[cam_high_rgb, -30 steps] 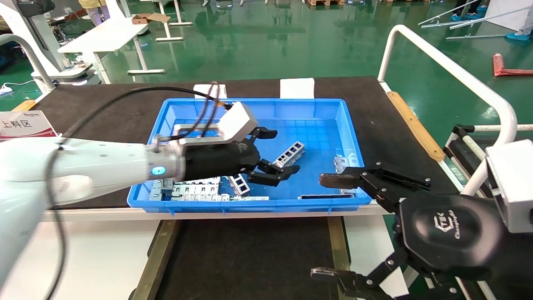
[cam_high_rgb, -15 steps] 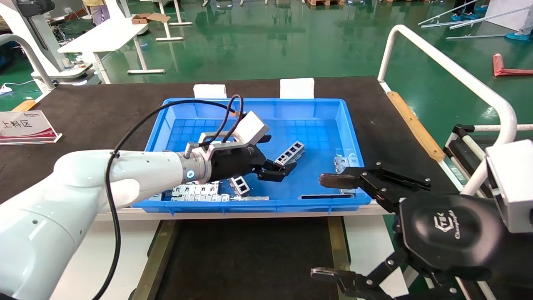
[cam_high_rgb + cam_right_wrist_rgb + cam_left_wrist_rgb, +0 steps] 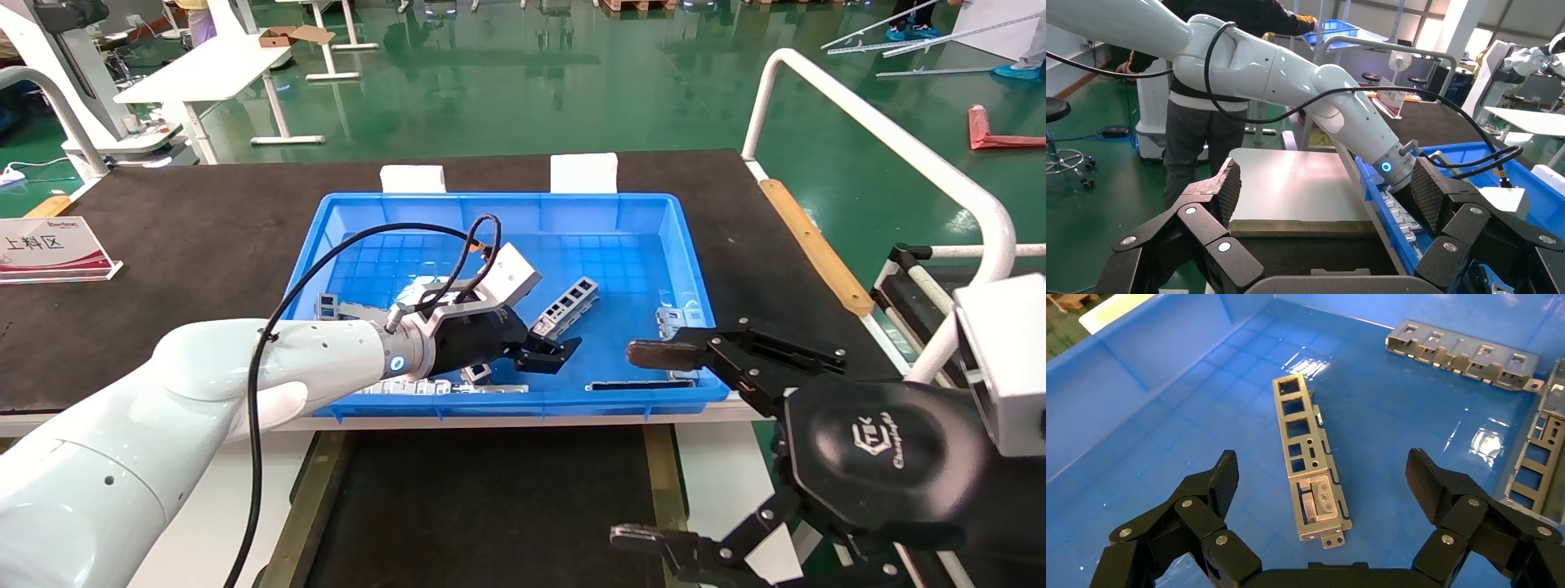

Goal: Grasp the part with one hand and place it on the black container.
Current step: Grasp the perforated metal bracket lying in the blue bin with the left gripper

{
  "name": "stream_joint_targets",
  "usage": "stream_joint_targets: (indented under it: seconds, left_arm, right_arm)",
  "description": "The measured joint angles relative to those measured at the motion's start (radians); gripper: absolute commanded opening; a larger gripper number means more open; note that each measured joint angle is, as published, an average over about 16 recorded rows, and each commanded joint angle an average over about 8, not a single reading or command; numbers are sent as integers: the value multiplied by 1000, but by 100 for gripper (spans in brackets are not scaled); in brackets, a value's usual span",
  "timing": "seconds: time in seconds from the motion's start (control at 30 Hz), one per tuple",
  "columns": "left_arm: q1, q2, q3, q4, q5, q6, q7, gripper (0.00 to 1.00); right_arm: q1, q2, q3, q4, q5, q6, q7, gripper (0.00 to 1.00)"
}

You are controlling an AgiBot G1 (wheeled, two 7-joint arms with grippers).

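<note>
The part (image 3: 566, 302), a slim silver-grey bracket with rectangular cut-outs, lies flat on the blue bin's floor near its middle. In the left wrist view the part (image 3: 1309, 456) lies lengthwise between the jaws, its near end just ahead of the palm. My left gripper (image 3: 549, 349) is open, well above the bin's floor, fingers (image 3: 1220, 478) on either side of the part and clear of it. The black container (image 3: 490, 506) with brass side rails sits in front of the bin. My right gripper (image 3: 641, 445) is open and empty, parked at the container's right side.
The blue bin (image 3: 690, 269) holds more brackets at its front left (image 3: 392, 380) and right (image 3: 670, 322). Two lie near the part (image 3: 1462, 352) (image 3: 1542, 459). A white rail (image 3: 882, 139) stands on the right, a sign (image 3: 49, 245) at the left.
My left arm has swung lower and the gripper has moved toward the bin's front and dropped toward the floor, bringing the part's near end between the open jaws. The right arm has not moved.
</note>
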Motion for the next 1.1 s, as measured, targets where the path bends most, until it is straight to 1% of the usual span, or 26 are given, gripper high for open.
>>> stream_joint_targets:
  seconds: [0.4,1.1]
  left_arm:
    - [3,-3,109,-1,-98,-77,-46,0]
    - [-3,-5,227,13,-241,-111,-53,0]
  right_arm:
    - [0,0,0,0,0,0,0,0]
    - [0,0,-1,0,1,1,-1,0]
